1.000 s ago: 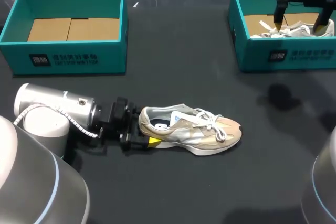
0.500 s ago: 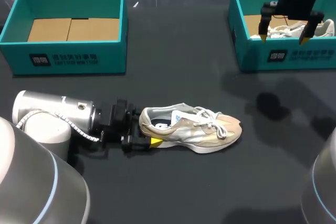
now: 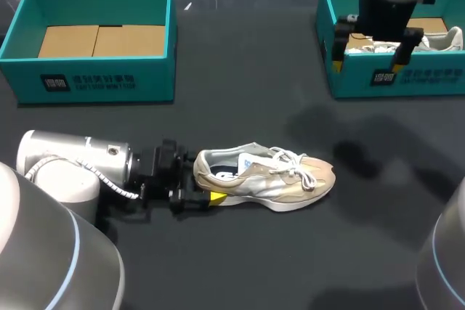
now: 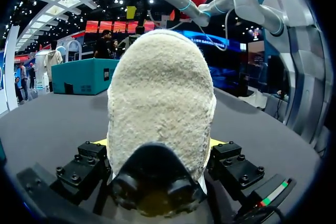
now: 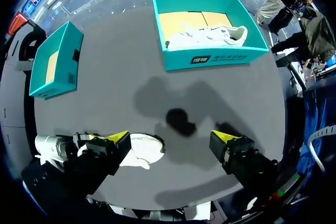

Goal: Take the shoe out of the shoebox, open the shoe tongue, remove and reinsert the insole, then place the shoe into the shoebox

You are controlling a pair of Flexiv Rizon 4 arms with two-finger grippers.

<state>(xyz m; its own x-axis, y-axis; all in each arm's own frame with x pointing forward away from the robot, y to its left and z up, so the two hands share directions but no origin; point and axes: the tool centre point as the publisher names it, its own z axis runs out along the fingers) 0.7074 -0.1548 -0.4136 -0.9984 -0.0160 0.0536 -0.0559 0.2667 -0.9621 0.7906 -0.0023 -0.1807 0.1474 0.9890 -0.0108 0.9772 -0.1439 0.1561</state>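
A beige and white shoe (image 3: 265,183) stands on its sole on the dark table, toe to the right. My left gripper (image 3: 197,188) lies flat behind it, and both fingers press the heel from either side. In the left wrist view the suede heel (image 4: 160,93) fills the gap of the left gripper (image 4: 160,142). My right gripper (image 3: 367,63) hangs open and holds nothing, high over the front wall of the right shoebox (image 3: 418,81). Seen from the right wrist, the right gripper (image 5: 170,140) looks down on the shoe (image 5: 144,150).
A teal shoebox (image 3: 94,81) at the back left shows only its cardboard bottom. The right shoebox (image 5: 210,59) holds a second, white shoe (image 3: 436,40), which also shows in the right wrist view (image 5: 207,36). Dark tabletop lies between the boxes and the shoe.
My right arm has moved out from over the right shoebox, leftward and toward the front, its gripper still open. The left arm and the shoe have stayed put.
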